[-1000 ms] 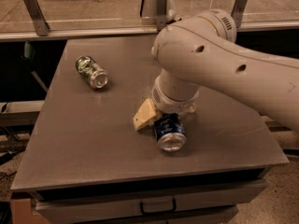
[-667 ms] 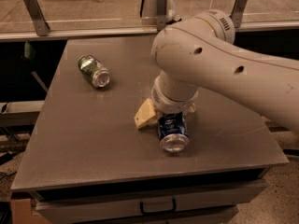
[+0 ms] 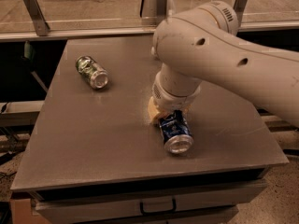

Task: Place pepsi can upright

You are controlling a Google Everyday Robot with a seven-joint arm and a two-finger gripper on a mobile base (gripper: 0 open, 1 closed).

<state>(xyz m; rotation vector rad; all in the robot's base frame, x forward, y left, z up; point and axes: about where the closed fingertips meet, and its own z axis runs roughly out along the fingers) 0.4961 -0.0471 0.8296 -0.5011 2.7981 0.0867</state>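
The pepsi can is dark blue and lies on its side on the grey table. It sits right of centre, with one silver end facing the front edge. My gripper hangs from the large white arm and sits down over the can's far end, touching or almost touching it. The arm hides the can's far end and most of the gripper.
A green can lies on its side at the back left of the table. A glass barrier with metal posts runs behind the table. A drawer handle is below the front edge.
The gripper has drawn in closer against the pepsi can's far end. The can has shifted slightly right and still lies on its side. The green can has not moved.
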